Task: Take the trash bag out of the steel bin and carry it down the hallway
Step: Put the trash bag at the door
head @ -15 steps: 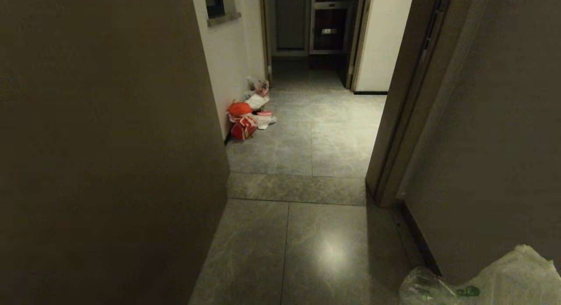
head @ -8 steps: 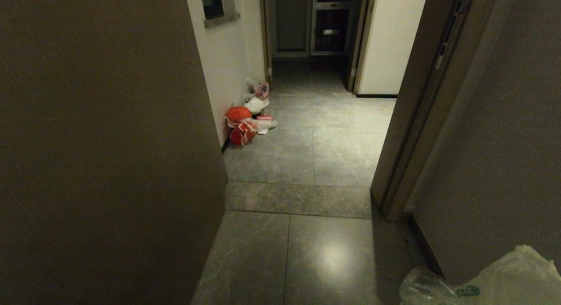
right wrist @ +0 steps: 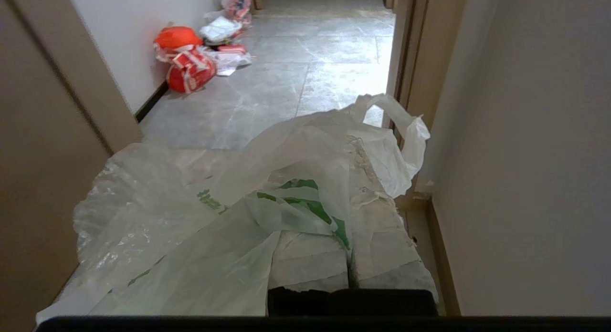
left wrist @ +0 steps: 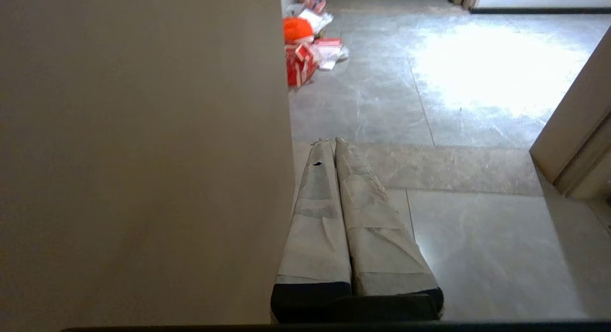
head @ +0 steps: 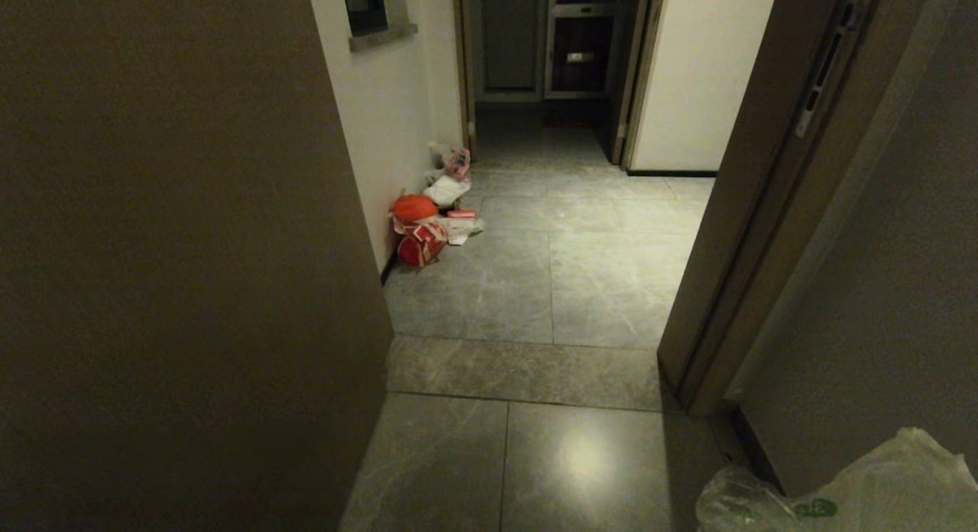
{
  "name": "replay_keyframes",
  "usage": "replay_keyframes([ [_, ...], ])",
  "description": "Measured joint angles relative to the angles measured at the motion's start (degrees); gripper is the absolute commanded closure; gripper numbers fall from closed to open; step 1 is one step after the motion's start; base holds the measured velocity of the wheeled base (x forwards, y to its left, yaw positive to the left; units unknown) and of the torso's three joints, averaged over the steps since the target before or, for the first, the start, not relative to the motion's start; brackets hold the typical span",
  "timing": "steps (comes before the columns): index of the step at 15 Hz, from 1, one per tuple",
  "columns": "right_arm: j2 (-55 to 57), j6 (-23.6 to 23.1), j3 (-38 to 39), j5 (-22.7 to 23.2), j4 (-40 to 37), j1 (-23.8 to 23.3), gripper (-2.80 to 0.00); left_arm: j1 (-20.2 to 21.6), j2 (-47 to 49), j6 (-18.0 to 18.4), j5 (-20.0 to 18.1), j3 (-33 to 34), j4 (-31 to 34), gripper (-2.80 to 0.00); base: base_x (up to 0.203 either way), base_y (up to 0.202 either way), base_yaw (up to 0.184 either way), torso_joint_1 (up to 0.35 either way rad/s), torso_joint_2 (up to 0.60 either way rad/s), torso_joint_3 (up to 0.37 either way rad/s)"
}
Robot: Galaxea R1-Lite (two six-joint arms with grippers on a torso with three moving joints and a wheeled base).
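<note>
Since the earlier frame my view has advanced along the grey-tiled hallway [head: 550,287]. My right jaws [right wrist: 351,222] pinch the thin whitish trash bag [right wrist: 267,179], draped over them for carrying; left jaws [left wrist: 334,143] pressed together, empty.

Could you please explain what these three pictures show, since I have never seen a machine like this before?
This is a wheeled robot with two arms, each ending in a two-fingered gripper. One picture comes from a camera on its head, looking down the hallway. The other two come from cameras on its wrists, behind the fingers. The left gripper is shut and empty, held slanting down near a brown door. The right gripper is shut on the trash bag, a thin whitish bag with green print that drapes over its fingers; the bag also shows in a lower corner of the head view. Ahead, a pile of orange-red bags lies on the floor against the wall.
</note>
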State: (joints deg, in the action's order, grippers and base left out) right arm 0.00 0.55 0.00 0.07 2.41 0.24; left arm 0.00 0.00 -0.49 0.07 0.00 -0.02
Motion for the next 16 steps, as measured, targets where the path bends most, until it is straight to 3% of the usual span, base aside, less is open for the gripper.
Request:
replay_keyframes([
  [16, 0.0, 0.0, 0.0, 0.0, 0.0, 0.0, 0.00, 0.0, 0.0, 0.0, 0.0, 0.0, 0.0, 0.00, 0.193, 0.000, 0.000, 0.004, 0.00, 0.003],
])
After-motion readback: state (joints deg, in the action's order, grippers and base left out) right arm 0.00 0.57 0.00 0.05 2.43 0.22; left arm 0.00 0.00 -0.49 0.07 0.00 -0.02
